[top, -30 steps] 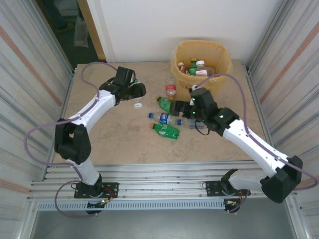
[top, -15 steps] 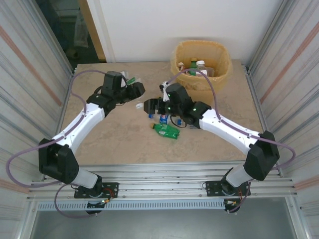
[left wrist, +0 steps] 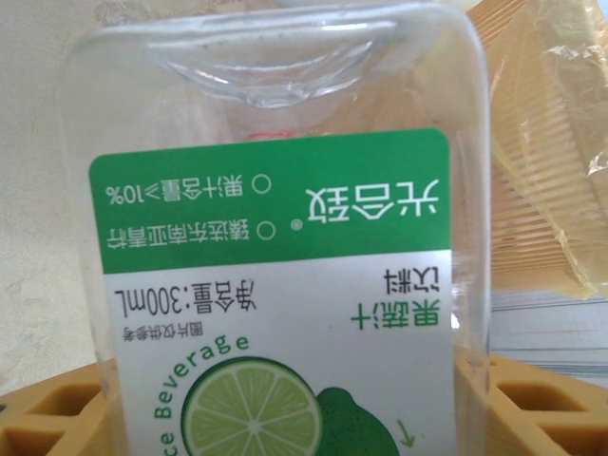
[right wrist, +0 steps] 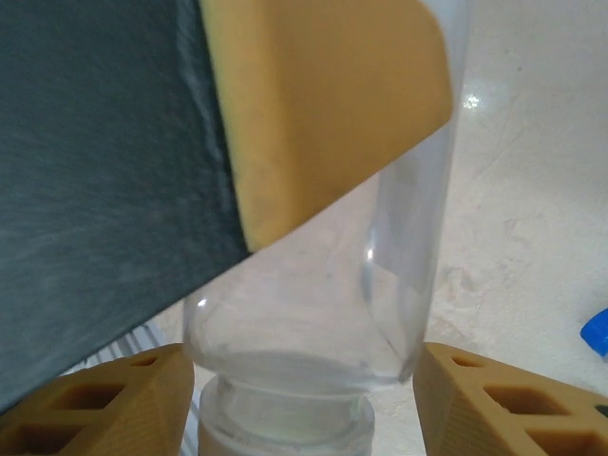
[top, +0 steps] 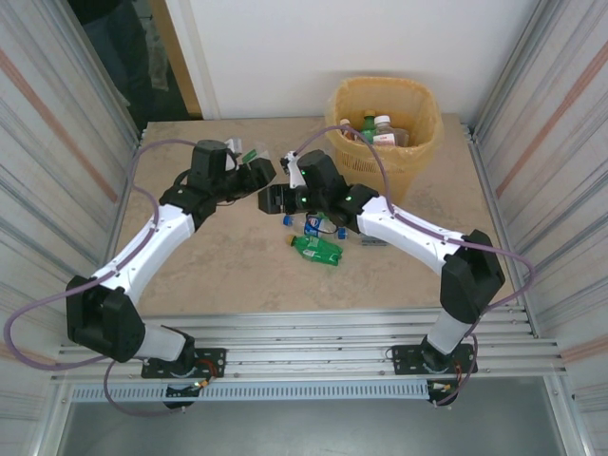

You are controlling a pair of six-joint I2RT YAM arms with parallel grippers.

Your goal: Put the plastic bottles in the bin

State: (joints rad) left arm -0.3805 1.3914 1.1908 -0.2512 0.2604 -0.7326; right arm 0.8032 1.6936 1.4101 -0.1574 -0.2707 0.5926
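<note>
Bright, even overhead light; faint soft shadows on table (top: 237,275). Top view sharp. Wrist views close-up, soft-focus; reflections on clear bottle (left wrist: 275,76).

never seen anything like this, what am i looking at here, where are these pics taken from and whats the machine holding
These are two robot arms bolted to the near edge of a table. The wide picture looks down from above and behind them. The two close-ups come from small cameras on the wrists. The left gripper is clamped on a clear bottle with a green lime label. The right gripper has a finger on each side of that bottle's neck end; whether it grips yet is unclear. On the table lie a green bottle and a blue-labelled one. At the far side stands a yellow bin with bottles inside.
</note>
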